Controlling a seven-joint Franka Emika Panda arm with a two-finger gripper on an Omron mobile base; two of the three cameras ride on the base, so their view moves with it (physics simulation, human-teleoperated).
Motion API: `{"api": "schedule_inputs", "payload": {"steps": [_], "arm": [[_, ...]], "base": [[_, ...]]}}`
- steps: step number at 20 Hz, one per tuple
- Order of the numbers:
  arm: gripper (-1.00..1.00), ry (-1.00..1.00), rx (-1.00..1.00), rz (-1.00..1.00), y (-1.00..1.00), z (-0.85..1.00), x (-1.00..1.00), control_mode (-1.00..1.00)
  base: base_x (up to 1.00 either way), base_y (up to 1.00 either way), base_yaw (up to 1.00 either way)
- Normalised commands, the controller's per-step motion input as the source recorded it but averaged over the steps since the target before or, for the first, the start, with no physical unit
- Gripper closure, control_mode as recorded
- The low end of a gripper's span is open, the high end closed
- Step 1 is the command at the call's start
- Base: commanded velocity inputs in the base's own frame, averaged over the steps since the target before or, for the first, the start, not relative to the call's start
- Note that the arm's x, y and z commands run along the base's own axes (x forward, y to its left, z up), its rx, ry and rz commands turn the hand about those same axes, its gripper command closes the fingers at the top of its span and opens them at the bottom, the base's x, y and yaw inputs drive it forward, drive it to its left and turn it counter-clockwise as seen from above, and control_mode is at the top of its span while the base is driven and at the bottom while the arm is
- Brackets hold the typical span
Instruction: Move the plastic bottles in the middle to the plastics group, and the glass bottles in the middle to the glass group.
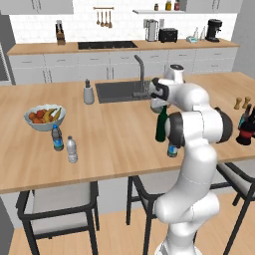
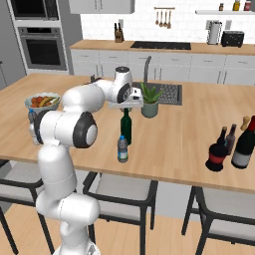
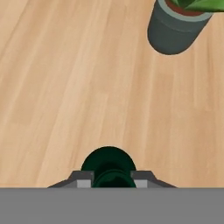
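The tall dark green wine bottle [image 1: 160, 127] [image 2: 126, 128] stands upright mid-counter. My gripper [image 1: 159, 105] [image 2: 127, 106] [image 3: 112, 179] comes down on its top, and the fingers [image 3: 81, 179] press the neck from both sides. From above in the hand view, the green wine bottle [image 3: 108, 162] sits right between them. The small blue-labelled plastic bottle [image 1: 172, 150] [image 2: 122, 149] stands just in front of it. The plastics group [image 1: 64, 144] is at the left. The glass group [image 1: 246, 127] [image 2: 234, 147] at the right includes the squat black bottle with a red band [image 2: 217, 155].
A potted plant [image 2: 149, 103] [image 3: 177, 26] stands just behind the green bottle. A sink [image 1: 119, 91] with a faucet lies beyond. A fruit bowl [image 1: 44, 117] and a soap dispenser [image 1: 88, 93] are at the left, two brown shakers [image 1: 242, 102] at the right.
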Motion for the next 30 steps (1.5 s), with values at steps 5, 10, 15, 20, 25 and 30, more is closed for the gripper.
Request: {"api": "schedule_inputs", "payload": {"steps": [5, 10, 15, 20, 25, 30], "arm": [[1.0, 0.0, 0.22, 0.0, 0.26, 0.33, -0.52, -1.0], [1.0, 0.0, 0.11, 0.0, 0.47, 0.41, -0.54, -1.0], [1.0, 0.0, 0.0, 0.0, 0.43, 0.39, -0.5, -1.0], [1.0, 0.07, 0.0, 0.0, 0.1, 0.31, -0.7, -1.0], [1.0, 0.06, -0.01, 0.0, -0.06, 0.23, -0.82, -1.0], [1.0, 0.0, -0.06, -0.01, -0.47, 0.12, -0.72, -1.0]], "base": [[0.0, 0.0, 0.0], [0.0, 0.0, 0.0], [0.0, 0.0, 0.0], [0.0, 0.0, 0.0], [0.0, 0.0, 0.0], [0.0, 0.0, 0.0]]}}
